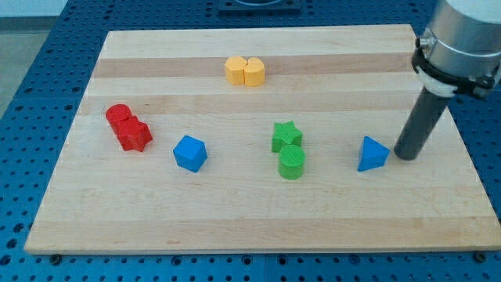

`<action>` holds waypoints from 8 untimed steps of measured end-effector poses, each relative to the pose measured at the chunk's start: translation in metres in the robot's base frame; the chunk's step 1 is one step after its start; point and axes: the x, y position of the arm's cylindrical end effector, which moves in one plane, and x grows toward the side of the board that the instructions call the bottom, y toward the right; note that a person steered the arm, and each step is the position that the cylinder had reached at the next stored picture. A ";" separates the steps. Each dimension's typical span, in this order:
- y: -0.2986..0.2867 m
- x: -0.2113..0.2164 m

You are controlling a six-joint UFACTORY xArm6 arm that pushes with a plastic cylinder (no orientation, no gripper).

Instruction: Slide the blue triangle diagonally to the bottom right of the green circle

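The blue triangle (373, 153) lies on the wooden board at the view's right. The green circle (292, 164) stands left of it, near the board's middle, touching the green star (286, 135) just above it. My tip (405, 156) rests on the board just right of the blue triangle, a small gap away. The rod rises up and to the right toward the arm's grey body (462, 43).
A blue cube (189, 153) sits left of the green pair. Two red blocks (127, 128) huddle at the view's left. Two yellow blocks (244, 70) sit together near the top. The board's right edge (462, 149) is close to my tip.
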 end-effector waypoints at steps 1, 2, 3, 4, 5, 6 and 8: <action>-0.001 0.001; -0.001 -0.031; -0.025 -0.035; -0.047 -0.007; -0.054 0.039; -0.054 0.055; -0.028 0.005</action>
